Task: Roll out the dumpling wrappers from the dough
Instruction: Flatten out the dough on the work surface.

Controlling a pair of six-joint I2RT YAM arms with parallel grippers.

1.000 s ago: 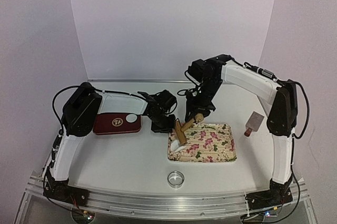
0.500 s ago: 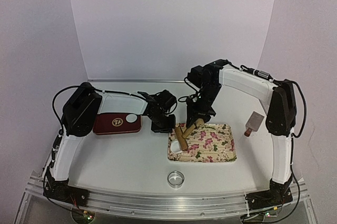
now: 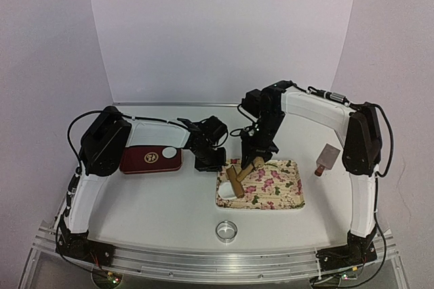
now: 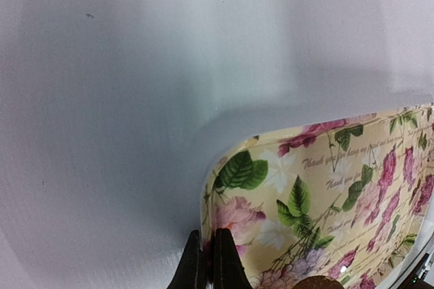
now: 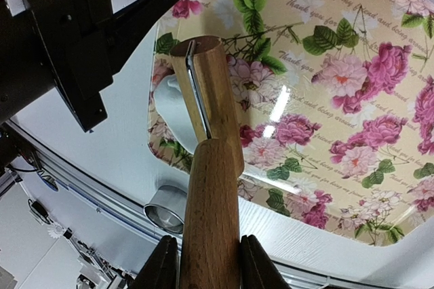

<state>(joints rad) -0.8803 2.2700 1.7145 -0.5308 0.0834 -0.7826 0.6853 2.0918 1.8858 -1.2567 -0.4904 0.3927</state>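
Broad white tabletop [image 3: 169,201] below, flowered tray [image 3: 279,186] right of centre as the mark for all else. Left of it and apart, a dark red tray [image 3: 139,160]. Over the flowered tray's left end, a wooden rolling pin [image 3: 234,182], barrel down toward the near-left corner, handle pinched by the right pincer [image 3: 256,155]. At the far-left corner, the left pincer [image 4: 207,265], closed on the rim. Well to the right of the flowered tray, a scraper [image 3: 327,158] with a reddish handle. Just nearer than its left end, 1 shiny metal ring [image 3: 226,230]. Under the barrel, inside the near-left corner, the dough [image 5: 171,107], a small white lump. On the red tray's end closest to the flowered tray, 1 dumpling wrapper [image 3: 169,152], a flat white disc.
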